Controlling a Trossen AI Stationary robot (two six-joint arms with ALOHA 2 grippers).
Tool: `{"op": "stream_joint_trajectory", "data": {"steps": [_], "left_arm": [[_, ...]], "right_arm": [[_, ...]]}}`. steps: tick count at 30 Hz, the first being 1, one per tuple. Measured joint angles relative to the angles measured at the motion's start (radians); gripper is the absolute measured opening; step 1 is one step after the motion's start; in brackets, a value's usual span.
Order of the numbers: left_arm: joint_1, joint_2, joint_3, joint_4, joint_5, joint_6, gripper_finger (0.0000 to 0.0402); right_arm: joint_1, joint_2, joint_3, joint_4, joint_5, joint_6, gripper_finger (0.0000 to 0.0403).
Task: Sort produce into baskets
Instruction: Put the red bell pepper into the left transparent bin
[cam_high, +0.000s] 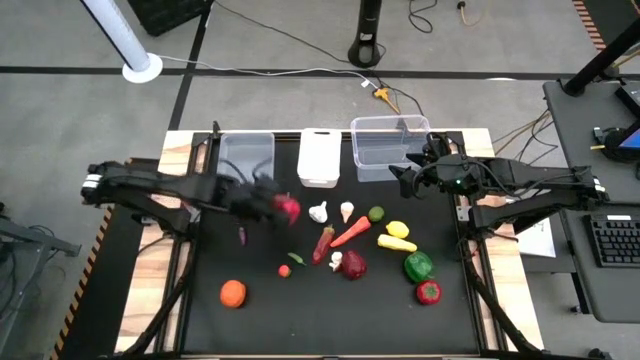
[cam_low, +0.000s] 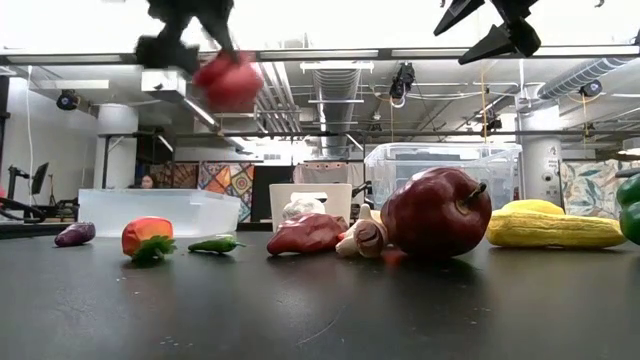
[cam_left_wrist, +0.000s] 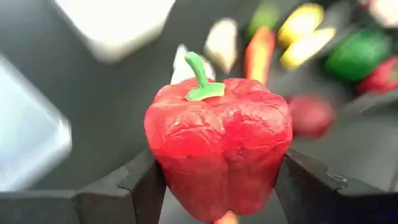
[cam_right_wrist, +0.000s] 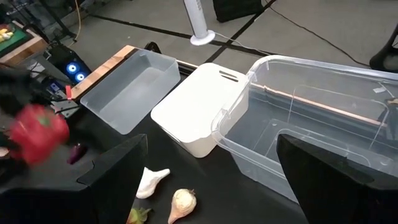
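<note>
Gripping a wrinkled red bell pepper with a green stem (cam_left_wrist: 219, 146) between its two dark fingers, the left end effector (cam_high: 272, 203) hangs above the black worktop (cam_high: 330, 310), just in front of the clear see-through tub on the left (cam_high: 247, 155). The low view shows the pepper lifted well clear of the surface.

The right end effector (cam_high: 405, 175) hovers at the front edge of the wider clear plastic tub (cam_high: 388, 145), its fingers spread wide and holding nothing. Between the two clear tubs sits the smaller opaque white tub (cam_high: 319, 157). All three tubs look empty in the right wrist view.

Loose produce lies on the worktop: a white garlic bulb (cam_high: 319, 212) and a pale onion-shaped piece (cam_high: 347, 211) near the white tub, an orange carrot (cam_high: 350, 233), a red chili (cam_high: 324, 243), a dark red apple (cam_high: 353, 264), a lime (cam_high: 376, 213), a yellow lemon (cam_high: 398, 230) beside a yellow banana-like piece (cam_high: 396, 243), a green bell pepper (cam_high: 418, 266), a second red pepper (cam_high: 428, 292), and an orange fruit (cam_high: 233, 292) well apart toward the front left.
</note>
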Motion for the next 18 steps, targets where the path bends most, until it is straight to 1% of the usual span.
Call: {"op": "stream_joint_trajectory", "data": {"steps": [3,6,8,10,11,13,15,18], "left_arm": [[0.029,-0.040,0.053,0.139,-0.019,0.257,0.0229],[0.047,-0.052,0.076,0.351,0.031,0.523,0.0230],[0.064,-0.052,0.083,0.447,0.060,0.625,0.0231],[0.092,-0.043,0.091,0.489,0.062,0.650,0.0231],[0.105,-0.038,0.094,0.492,0.056,0.651,0.0231],[0.133,-0.025,0.102,0.460,0.000,0.646,0.0232],[0.180,-0.017,0.120,0.329,-0.064,0.645,0.0232],[0.329,0.000,0.143,0.090,-0.110,0.620,0.0232]], "right_arm": [[0.000,0.000,0.000,0.022,0.000,-0.001,0.0350],[0.000,0.003,-0.001,0.045,0.023,-0.011,0.0350],[0.000,0.006,-0.001,0.052,0.055,-0.025,0.0350],[0.000,0.006,-0.001,0.053,0.062,-0.031,0.0350],[0.000,0.006,-0.001,0.054,0.062,-0.030,0.0350],[0.000,0.006,-0.001,0.059,0.061,-0.010,0.0350],[0.000,0.006,-0.001,0.060,0.059,0.019,0.0350],[0.000,0.006,-0.001,0.065,0.060,0.029,0.0350]]}}
